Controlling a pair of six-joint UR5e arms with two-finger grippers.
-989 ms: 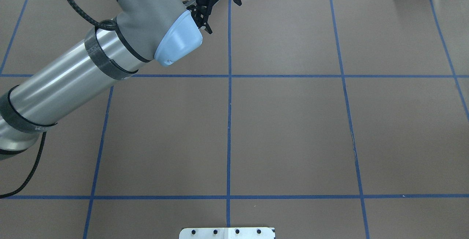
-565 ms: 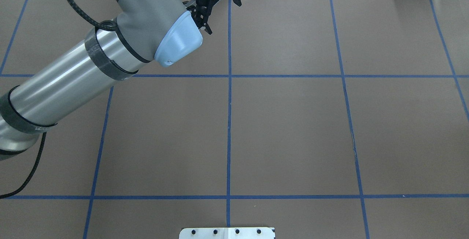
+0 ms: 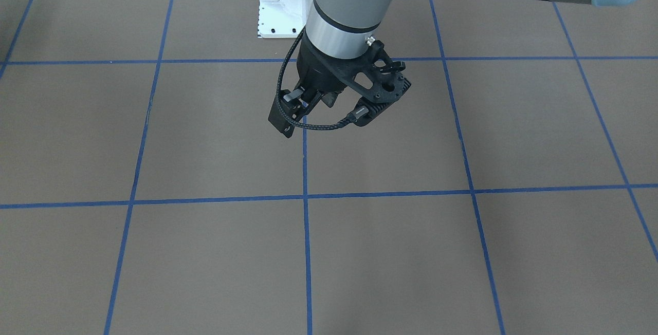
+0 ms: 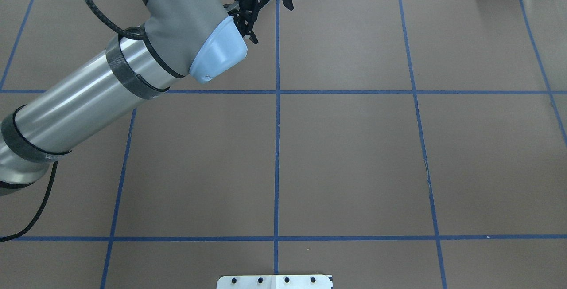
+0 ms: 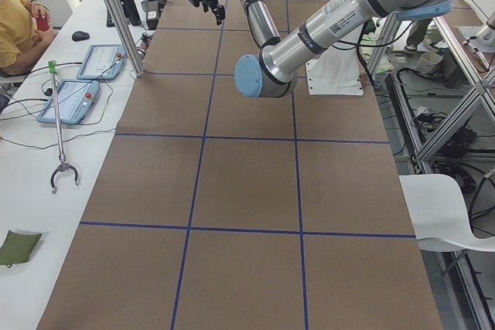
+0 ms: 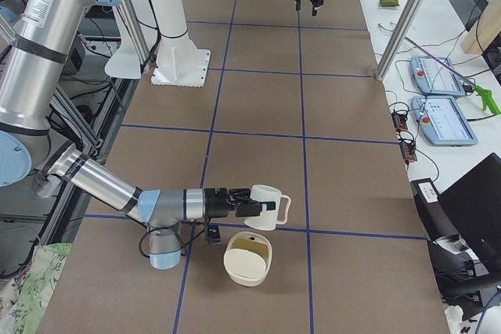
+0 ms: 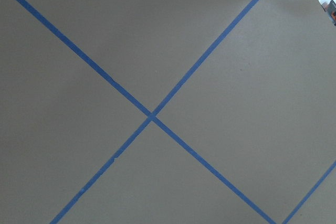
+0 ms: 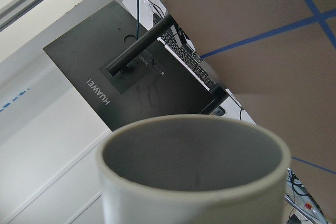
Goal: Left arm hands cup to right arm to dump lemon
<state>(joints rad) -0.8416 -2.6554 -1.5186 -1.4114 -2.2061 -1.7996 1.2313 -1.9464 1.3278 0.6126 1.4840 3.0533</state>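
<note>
The left gripper (image 4: 272, 21) hangs over the table's (image 4: 354, 156) far edge near the centre line, its fingers spread wide and empty. At the right end, the cup (image 6: 266, 197) is in the air at the right gripper's (image 6: 254, 206) tip, just above a cream bowl (image 6: 246, 260). How its fingers stand I cannot tell.

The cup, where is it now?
In the exterior right view, the cup is tipped sideways at the tip of the near right arm, close to a cream bowl.
</note>
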